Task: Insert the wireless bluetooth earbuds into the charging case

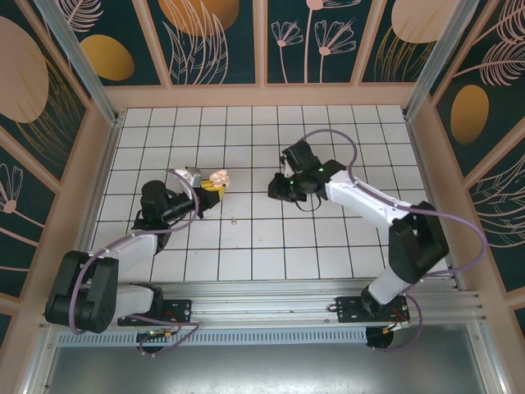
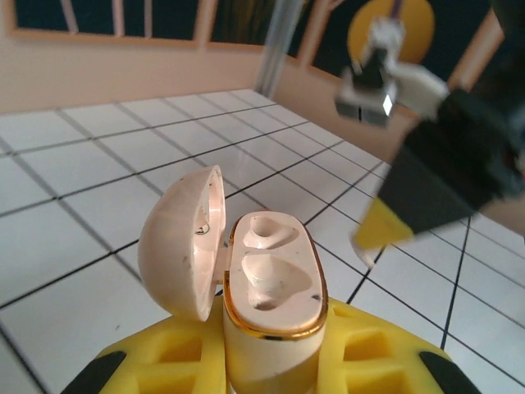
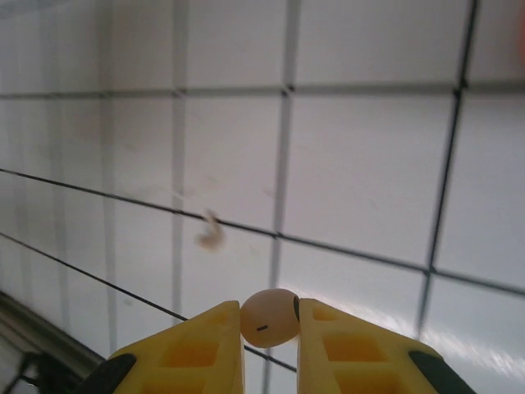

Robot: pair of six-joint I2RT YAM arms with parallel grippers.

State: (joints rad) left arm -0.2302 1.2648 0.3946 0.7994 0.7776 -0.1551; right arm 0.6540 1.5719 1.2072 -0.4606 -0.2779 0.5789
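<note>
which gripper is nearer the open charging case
Left. The left gripper is shut on the charging case; the right gripper is apart, off to its right in the top view, pinching a cream earbud.

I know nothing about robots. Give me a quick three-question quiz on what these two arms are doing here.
1. True or false: the charging case in the left gripper has its lid shut.
2. The right gripper is shut on: A) a cream earbud, B) a coral earbud, C) nothing.
3. How many earbuds sit in the case's slots?
Key: 1 false; 2 A; 3 zero.
</note>
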